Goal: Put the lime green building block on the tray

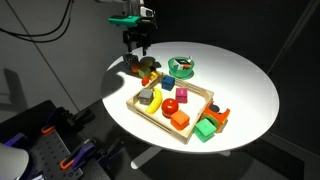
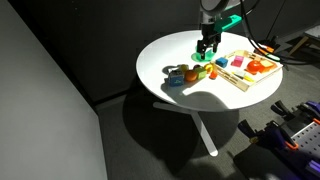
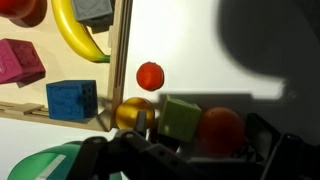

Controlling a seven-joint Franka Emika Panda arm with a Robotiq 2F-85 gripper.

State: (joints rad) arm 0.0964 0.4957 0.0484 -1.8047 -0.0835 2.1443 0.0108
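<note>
Just outside the tray [image 3: 122, 50], on the white table [image 1: 250, 90], the lime green building block [image 3: 180, 118] sits hemmed between a gold ball [image 3: 132, 112] and an orange ball [image 3: 222, 128] (tight company), so my gripper [image 1: 137, 44] hangs above it, jaws spread wide, empty.

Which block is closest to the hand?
The lime green block, outside the tray right by the hand; the blue block, pink block and grey block lie inside it.

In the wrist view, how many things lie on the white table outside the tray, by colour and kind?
red ball: 1
yellow ball: 1
orange ball: 1
lime green building block: 1
green dish: 1
dark patterned block: 1
dark plum-coloured thing: 1
Total: 7
</note>
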